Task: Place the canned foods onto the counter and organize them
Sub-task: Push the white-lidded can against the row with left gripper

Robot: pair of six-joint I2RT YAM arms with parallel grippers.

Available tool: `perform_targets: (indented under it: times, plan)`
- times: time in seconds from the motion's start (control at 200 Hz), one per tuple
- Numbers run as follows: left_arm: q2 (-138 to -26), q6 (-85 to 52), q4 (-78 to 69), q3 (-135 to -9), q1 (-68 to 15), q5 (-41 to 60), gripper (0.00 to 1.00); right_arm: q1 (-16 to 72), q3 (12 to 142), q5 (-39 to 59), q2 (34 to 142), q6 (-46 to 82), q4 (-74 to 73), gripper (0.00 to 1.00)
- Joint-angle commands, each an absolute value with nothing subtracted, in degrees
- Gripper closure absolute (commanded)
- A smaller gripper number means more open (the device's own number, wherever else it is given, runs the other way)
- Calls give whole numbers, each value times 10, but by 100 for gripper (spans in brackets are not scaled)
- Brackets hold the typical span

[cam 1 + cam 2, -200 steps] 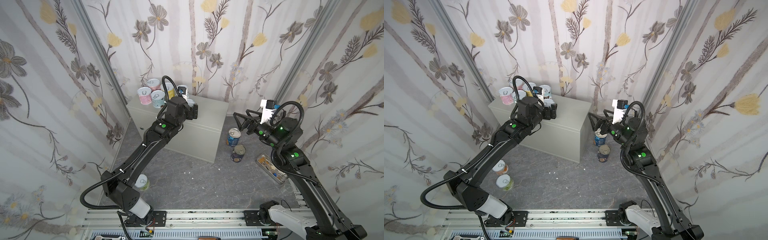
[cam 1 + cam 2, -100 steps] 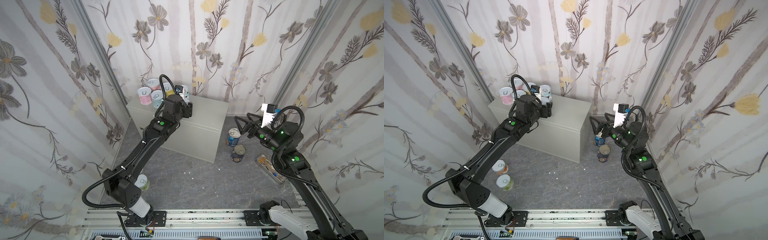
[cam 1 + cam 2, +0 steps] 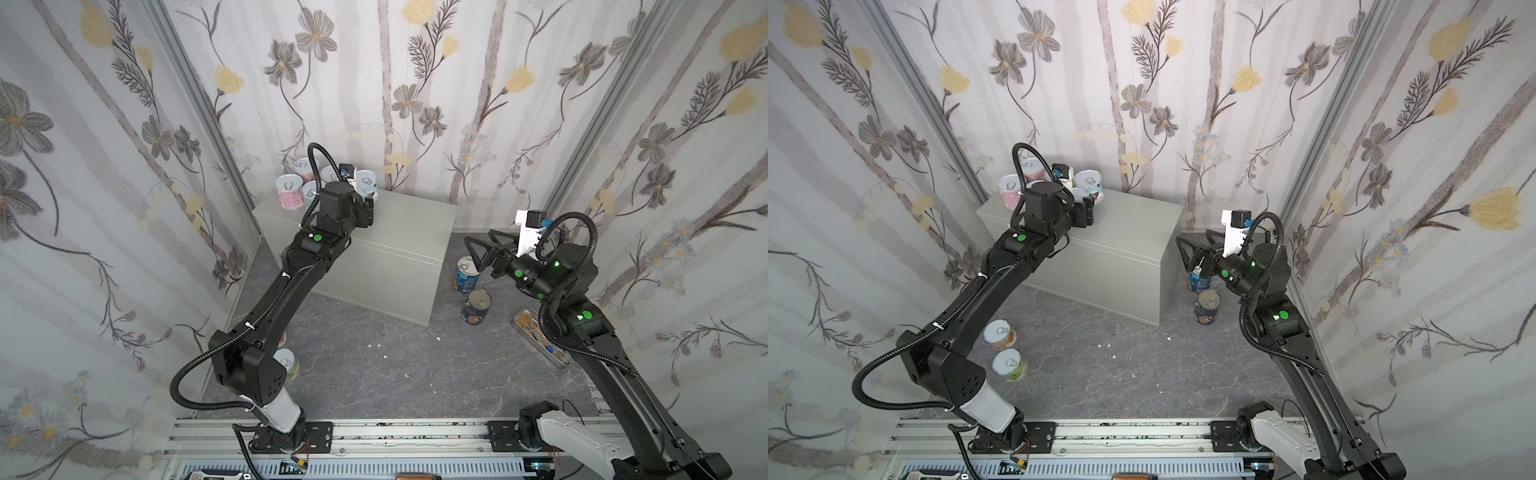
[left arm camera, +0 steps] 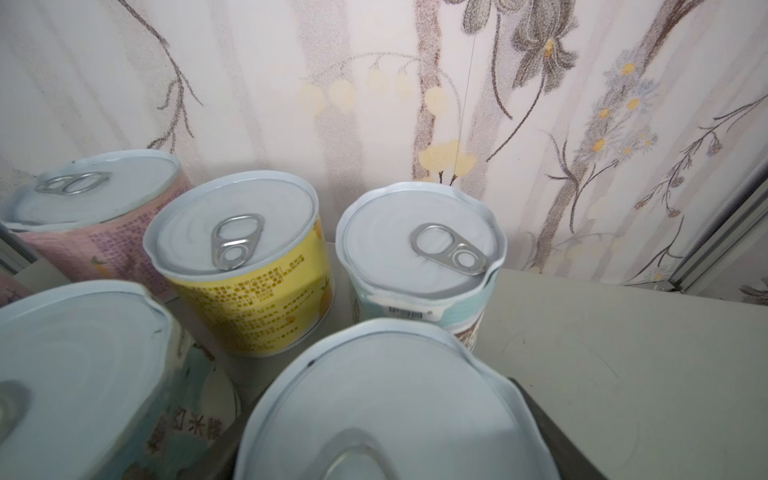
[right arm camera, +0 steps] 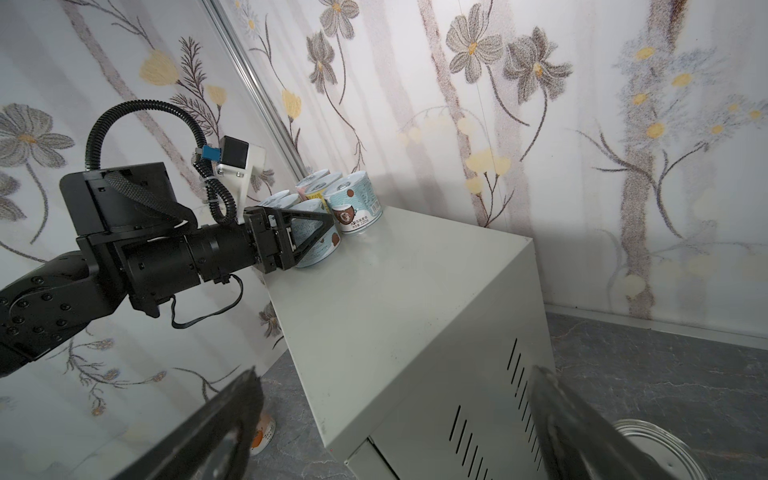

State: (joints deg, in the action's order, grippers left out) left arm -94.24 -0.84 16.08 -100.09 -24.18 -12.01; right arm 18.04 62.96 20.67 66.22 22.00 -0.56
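Clamping the blue can (image 5: pixel 319 250) on the counter (image 5: pixel 399 299): left gripper (image 5: pixel 328 226).

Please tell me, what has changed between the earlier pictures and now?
The left claw moved along the counter toward the other cans and closed around a pale blue can. The right claw remains wide open over the tall blue can, almost where it was. Those other cans have not moved.

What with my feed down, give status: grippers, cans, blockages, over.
Left gripper shut on pale blue can on counter. Right gripper open over tall blue can on floor, nothing between. Dark navy can, two short cans also on floor.
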Motion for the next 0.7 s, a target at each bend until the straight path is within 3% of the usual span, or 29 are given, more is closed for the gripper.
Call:
perform_targets:
  times: [0.0, 0.475, 0.694]
  plan:
    - [-950, -2, 153, -1012, -237, -126, 29, 181, 627, 216, 664, 218, -35, 0]
    - [-960, 4, 153, -1017, -228, -137, 28, 181, 621, 224, 669, 210, -37, 0]
    - [-962, 1, 153, -1018, -227, -133, 21, 181, 623, 226, 671, 208, -37, 0]
